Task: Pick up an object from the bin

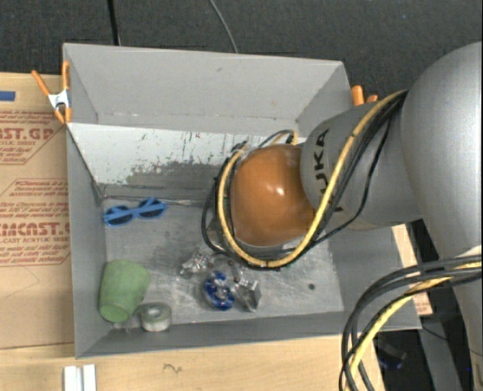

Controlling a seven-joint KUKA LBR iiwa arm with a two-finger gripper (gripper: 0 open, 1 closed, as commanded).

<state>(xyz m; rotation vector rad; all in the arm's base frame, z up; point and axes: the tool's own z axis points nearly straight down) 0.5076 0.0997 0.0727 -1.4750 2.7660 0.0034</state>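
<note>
My gripper (222, 278) reaches down under the orange wrist cover to the bin floor near the front middle. Its two metal fingers stand apart, one at the left (197, 262) and one at the right (248, 294). A small blue and white thing (218, 292) lies on the floor between them, partly hidden; I cannot tell whether they touch it. A green cup (121, 290) lies on its side at the front left, well away from the gripper. Next to the cup sits a small grey round roll (154, 317).
A pair of blue sunglasses (134, 212) lies at the left, close to the sloping back wall. The arm with its orange cover and cables hangs over the right half of the bin and hides the floor there.
</note>
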